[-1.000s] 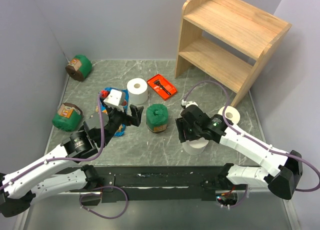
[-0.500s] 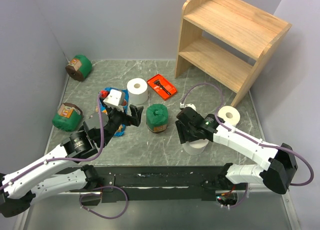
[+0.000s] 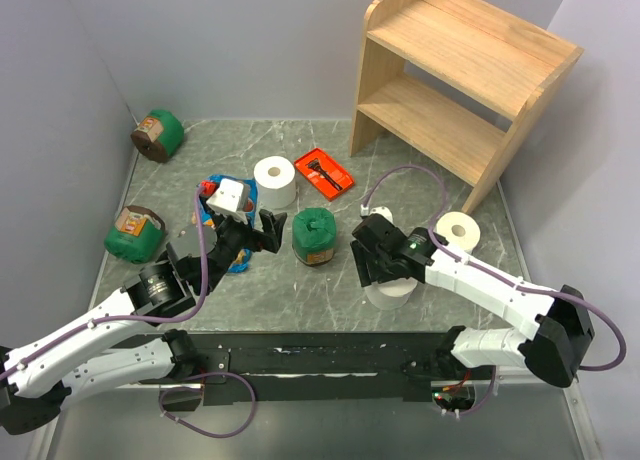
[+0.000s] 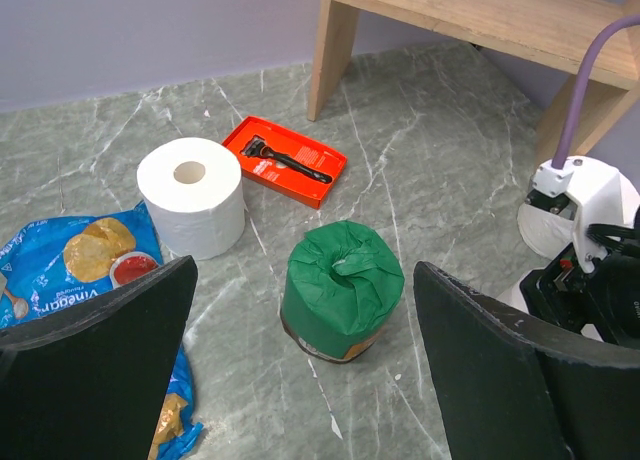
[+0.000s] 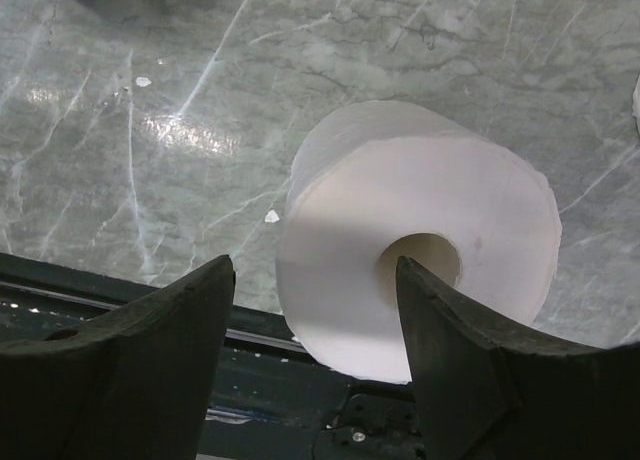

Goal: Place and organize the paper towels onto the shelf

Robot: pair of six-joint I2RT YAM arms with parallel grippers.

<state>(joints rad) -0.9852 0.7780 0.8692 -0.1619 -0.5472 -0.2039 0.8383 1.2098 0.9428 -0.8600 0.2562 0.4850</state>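
Three white paper towels stand on the table: one at the back (image 3: 275,182), one by the shelf's foot (image 3: 458,230), one at the near edge (image 3: 392,294). The wooden shelf (image 3: 460,80) stands at the back right with both tiers bare. My right gripper (image 3: 378,272) is open just above the near roll (image 5: 420,230); in the right wrist view (image 5: 312,270) one finger is left of the roll and the other over its hollow centre. My left gripper (image 3: 268,230) is open and empty, facing a green canister (image 4: 340,290) and the back roll (image 4: 191,197).
A green canister (image 3: 314,236) stands mid-table between the arms. Two more green canisters (image 3: 135,233) (image 3: 156,134) lie at the left. A red tray with a razor (image 3: 323,171) and a blue chips bag (image 4: 80,270) lie around the back roll.
My right gripper has shifted slightly left and settled over the near roll. The left arm and the rolls have not moved.
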